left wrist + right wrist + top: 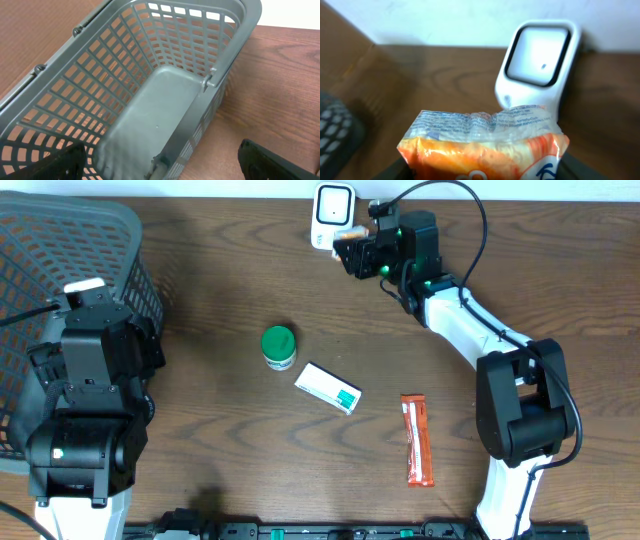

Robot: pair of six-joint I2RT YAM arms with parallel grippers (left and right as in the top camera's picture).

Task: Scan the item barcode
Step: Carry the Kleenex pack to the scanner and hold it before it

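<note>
An orange and white crinkly packet [485, 145] fills the bottom of the right wrist view, with my right gripper [485, 174] opening around it. Its clear printed top edge points at the white barcode scanner [537, 62], which stands just behind it. From overhead, the packet [345, 238] hangs right beside the scanner [331, 210] at the table's far edge, in the right gripper [356, 252]. My left gripper [162, 169] stands open and holds nothing. It hangs over the rim of the grey basket [165, 100], one finger inside and one over the table.
The grey mesh basket [100, 240] takes the far left corner, with the left arm [90, 380] over it. A green-lidded jar [278, 346], a white and green box [328, 387] and a long red packet [417, 438] lie mid-table.
</note>
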